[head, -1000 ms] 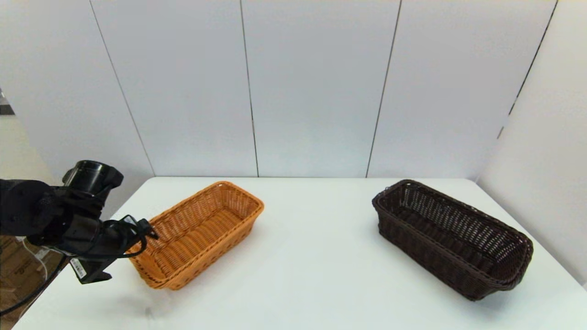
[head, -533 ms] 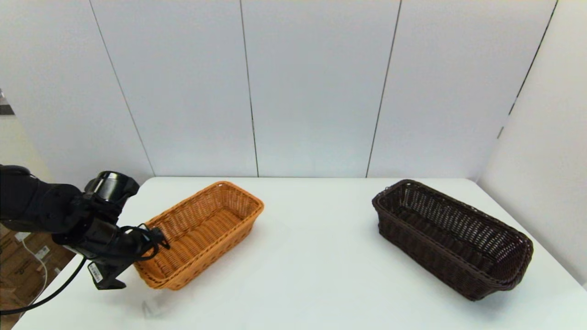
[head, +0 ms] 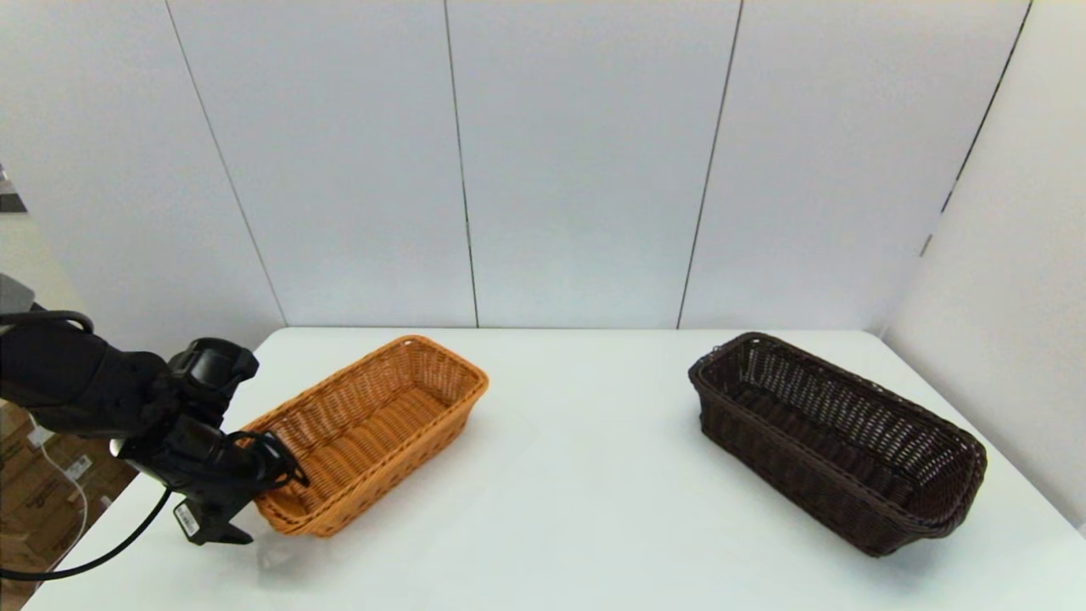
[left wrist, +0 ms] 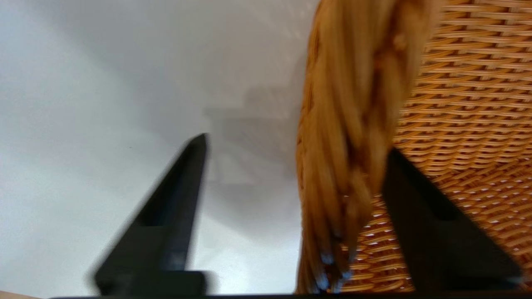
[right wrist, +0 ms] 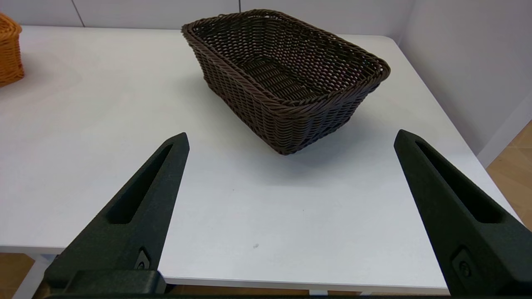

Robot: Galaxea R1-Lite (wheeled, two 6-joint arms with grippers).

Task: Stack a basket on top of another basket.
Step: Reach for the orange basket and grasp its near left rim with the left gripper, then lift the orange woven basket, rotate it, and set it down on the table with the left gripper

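The left gripper [head: 254, 501] has come down and rightward to the near end of the orange-tan rectangular wicker basket [head: 373, 433] at the white table's [head: 577, 509] left. The left wrist and head views show its spread fingers [left wrist: 174, 207] straddling the braided rim [left wrist: 353, 137], not clamped. The dark brown rectangular wicker basket [head: 836, 441] sits well apart, right. The right gripper [right wrist: 291, 145], shown only in its wrist view, hangs open before it.

We see the orange-tan basket [head: 373, 433] as woven wicker with a slight sheen and a thick braided rim. The dark brown basket [head: 836, 437], right of it, is open-weave wicker. Both sit on a smooth, matt white table [head: 560, 501], and our gripper fingers [right wrist: 137, 216] look like matt black plastic.
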